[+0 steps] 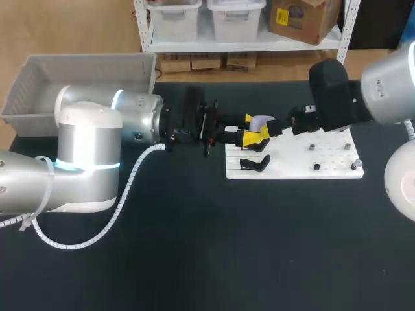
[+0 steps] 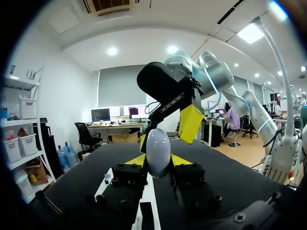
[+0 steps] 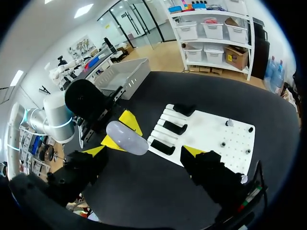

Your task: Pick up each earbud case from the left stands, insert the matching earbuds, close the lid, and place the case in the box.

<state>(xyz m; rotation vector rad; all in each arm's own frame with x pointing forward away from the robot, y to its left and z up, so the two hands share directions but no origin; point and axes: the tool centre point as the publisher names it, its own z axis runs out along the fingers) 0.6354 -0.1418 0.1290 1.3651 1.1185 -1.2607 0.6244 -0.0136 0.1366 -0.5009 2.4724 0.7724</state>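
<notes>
A pale, egg-shaped earbud case (image 1: 261, 121) hangs above the left end of the white board (image 1: 298, 170). My left gripper (image 1: 249, 133) is shut on it. In the left wrist view the case (image 2: 158, 152) stands upright between the yellow tips, its lid down. My right gripper (image 1: 271, 127) comes in from the right and is open wide. Its fingers (image 3: 194, 151) stand apart on either side of the case (image 3: 127, 137) without touching it. Small earbuds (image 3: 229, 123) sit on the board's pegged half.
Empty black stands (image 3: 173, 127) occupy the board's left half; one (image 1: 255, 163) lies just below the grippers. A grey box (image 1: 39, 84) stands at the back left. Bare black tabletop (image 1: 214, 246) fills the front.
</notes>
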